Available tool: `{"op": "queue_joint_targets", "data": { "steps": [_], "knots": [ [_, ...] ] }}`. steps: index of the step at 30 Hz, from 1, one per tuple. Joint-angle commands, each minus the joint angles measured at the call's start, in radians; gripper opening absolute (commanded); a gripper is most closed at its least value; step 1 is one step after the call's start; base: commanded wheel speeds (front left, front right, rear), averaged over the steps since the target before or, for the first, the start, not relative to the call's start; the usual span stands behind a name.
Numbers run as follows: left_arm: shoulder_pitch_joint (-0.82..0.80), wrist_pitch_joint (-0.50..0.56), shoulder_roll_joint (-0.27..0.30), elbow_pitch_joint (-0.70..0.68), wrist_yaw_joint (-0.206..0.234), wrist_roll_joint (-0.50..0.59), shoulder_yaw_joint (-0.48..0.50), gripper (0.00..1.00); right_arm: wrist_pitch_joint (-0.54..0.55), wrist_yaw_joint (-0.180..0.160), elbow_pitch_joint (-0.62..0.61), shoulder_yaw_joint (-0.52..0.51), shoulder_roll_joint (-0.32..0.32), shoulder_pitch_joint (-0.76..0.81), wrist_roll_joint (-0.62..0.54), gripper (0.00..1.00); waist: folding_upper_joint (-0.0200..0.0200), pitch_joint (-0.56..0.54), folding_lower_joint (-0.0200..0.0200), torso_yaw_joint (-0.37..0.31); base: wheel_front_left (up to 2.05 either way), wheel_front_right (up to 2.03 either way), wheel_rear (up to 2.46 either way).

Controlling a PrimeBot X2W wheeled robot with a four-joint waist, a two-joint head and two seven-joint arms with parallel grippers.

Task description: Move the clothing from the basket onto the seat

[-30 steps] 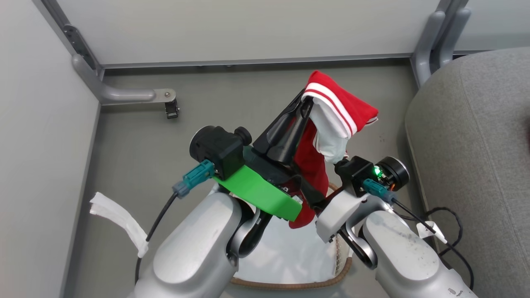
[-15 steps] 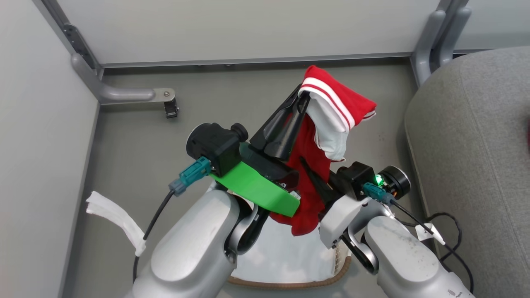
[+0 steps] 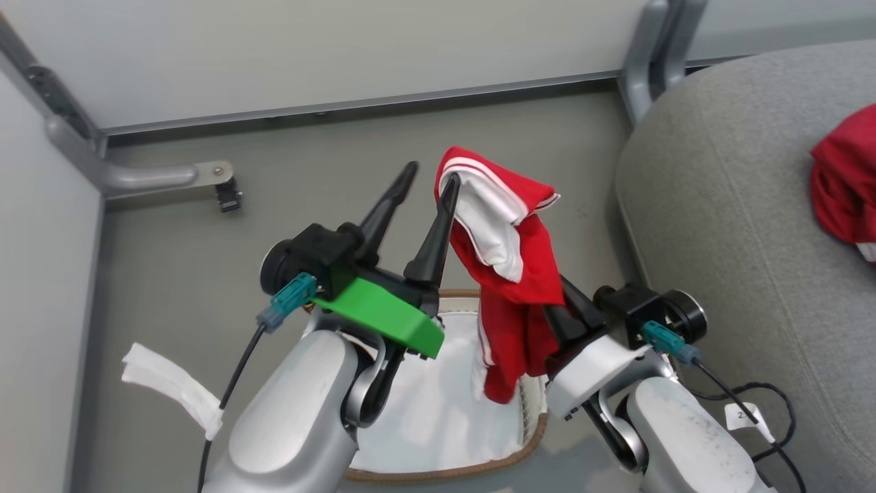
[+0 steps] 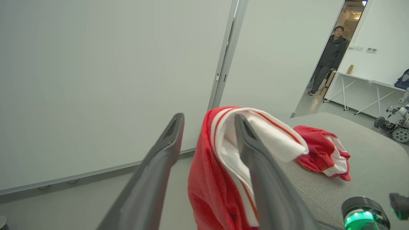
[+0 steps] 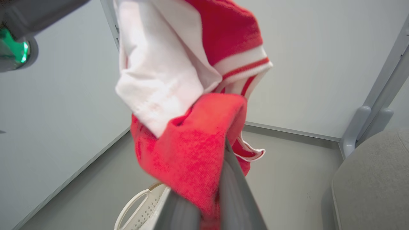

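At frame centre the left claw [image 3: 431,174] stood spread wide, the red garment [image 3: 510,274] draped over one finger; the right claw [image 3: 564,311] pinched it above the basket [image 3: 445,472], left of the seat [image 3: 739,205].

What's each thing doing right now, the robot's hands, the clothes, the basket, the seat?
basket, on the floor, white lining showing.
lifted garment, hanging above the basket.
left gripper, open, lifted garment draped over one finger.
right gripper, shut on the lifted garment.
seat, one garment on it.
other garment, lying crumpled on the seat.
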Motion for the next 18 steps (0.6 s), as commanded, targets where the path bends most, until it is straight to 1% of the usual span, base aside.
{"op": "queue_joint_targets", "data": {
  "steps": [1, 10, 18],
  "knots": [
    [0.022, 0.000, 0.003, 0.013, -0.004, 0.013, 0.013, 1.00, -0.005, -0.001, -0.023, -0.013, -0.005, 0.019, 0.002, 0.00, 0.0000, 0.005, 0.0000, -0.048, 0.00, 0.00, 0.00],
    [0.082, 0.000, 0.003, 0.069, -0.023, 0.066, 0.077, 1.00, -0.005, -0.001, -0.130, -0.095, -0.004, 0.072, 0.016, 0.00, 0.0000, 0.014, 0.0000, -0.176, 0.00, 0.00, 0.00],
    [0.116, 0.000, 0.003, 0.080, -0.038, 0.113, 0.118, 1.00, -0.005, -0.001, -0.171, -0.150, -0.004, 0.089, 0.048, 0.00, 0.0000, 0.035, 0.0000, -0.325, 0.00, 0.00, 0.00]
  ]
}}
